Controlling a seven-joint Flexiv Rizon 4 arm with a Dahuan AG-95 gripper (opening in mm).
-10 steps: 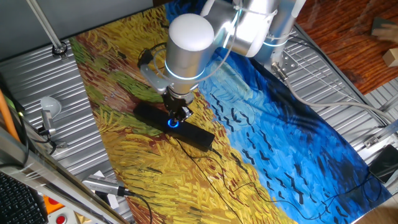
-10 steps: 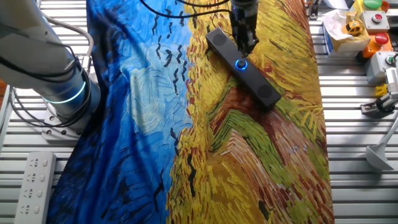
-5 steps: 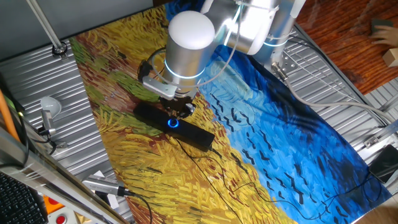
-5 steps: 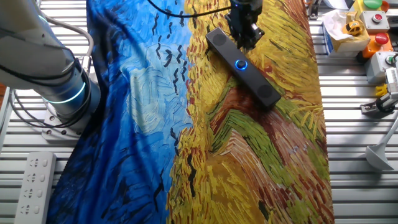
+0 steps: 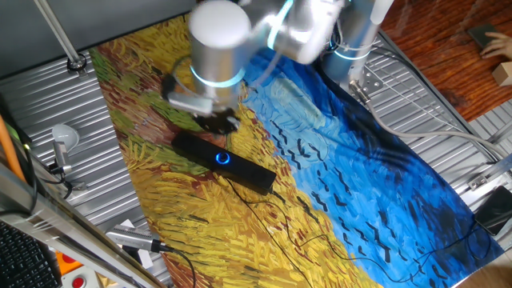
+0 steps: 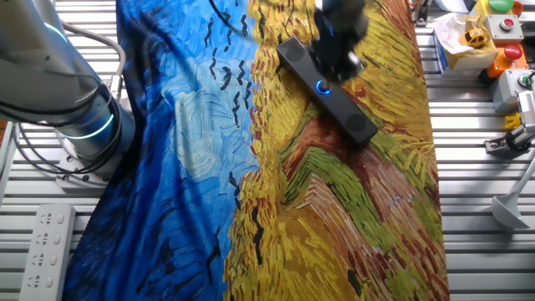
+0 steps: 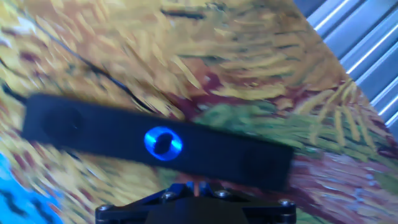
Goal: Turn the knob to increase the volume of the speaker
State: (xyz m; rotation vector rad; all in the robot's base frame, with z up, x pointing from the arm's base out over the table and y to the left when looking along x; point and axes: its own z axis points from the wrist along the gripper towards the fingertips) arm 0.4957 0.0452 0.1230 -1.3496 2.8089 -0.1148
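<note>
The speaker (image 5: 248, 172) is a long black bar lying on the painted cloth, also in the other fixed view (image 6: 354, 121) and the hand view (image 7: 242, 158). The knob (image 5: 222, 158) glows blue at its middle, uncovered in every view (image 6: 323, 85) (image 7: 163, 142). My gripper (image 5: 218, 125) hangs above and just beside the speaker's middle, clear of the knob (image 6: 338, 63). In the hand view its fingertips (image 7: 198, 185) sit close together at the bottom edge, holding nothing. The picture is blurred by motion.
A thin black cable (image 5: 264, 210) runs from the speaker across the cloth. The arm's base (image 6: 79, 125) and a white power strip (image 6: 42, 242) stand on the metal slats at one side. Button boxes (image 6: 501, 38) sit at the opposite corner.
The gripper has swung away along the speaker's far side. The blue ring is now fully uncovered. The speaker has not moved.
</note>
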